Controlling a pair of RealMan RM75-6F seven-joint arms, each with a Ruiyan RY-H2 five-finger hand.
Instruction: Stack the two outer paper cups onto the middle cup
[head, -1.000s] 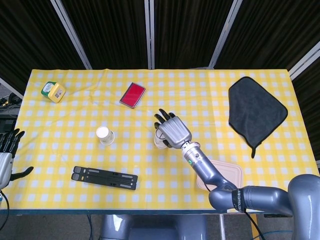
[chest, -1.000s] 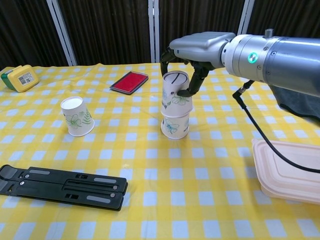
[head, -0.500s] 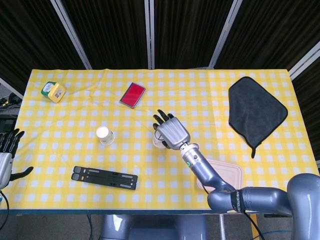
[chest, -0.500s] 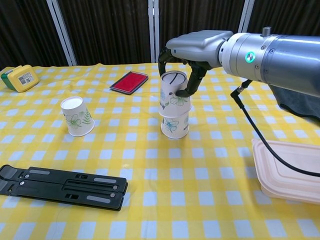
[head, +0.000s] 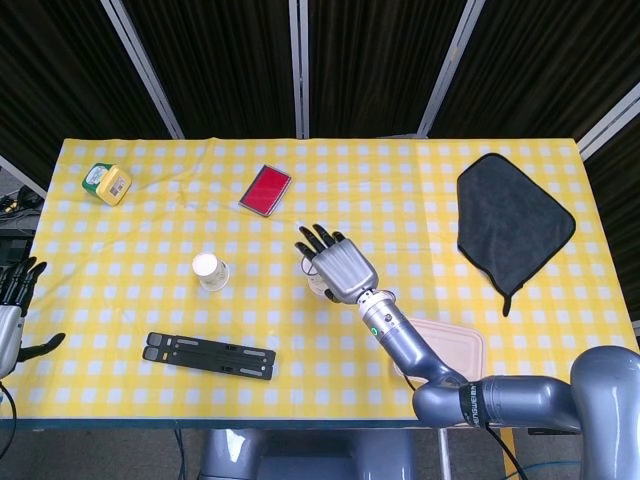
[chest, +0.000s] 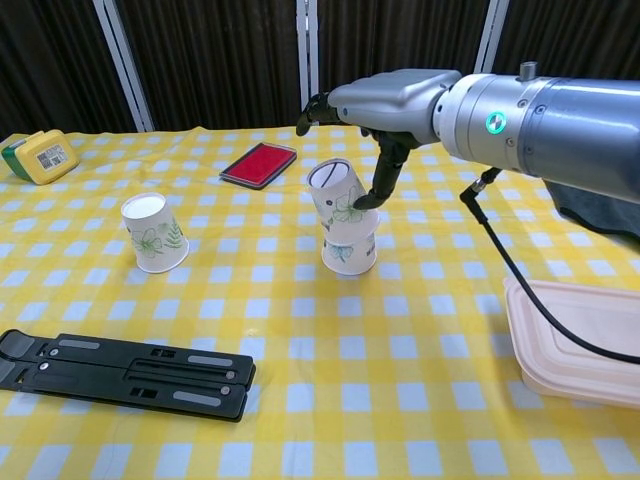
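Worktop (head: 150, 310) under yellow-white checked cloth. Red flat case (head: 265, 190) at 12 o'clock, slightly left of centre, lying flat and angled. Yellow box with green end (head: 107, 183) at 10 o'clock near the far left corner. Black folded cloth (head: 512, 222) at 2 o'clock, one corner trailing toward the front. Black flat folding stand (head: 209, 355) at 7 o'clock, lying along the front edge. Pale pink lidded container (chest: 567, 340) at 5 o'clock, near the front edge. Dark curtains (head: 220, 60) behind.
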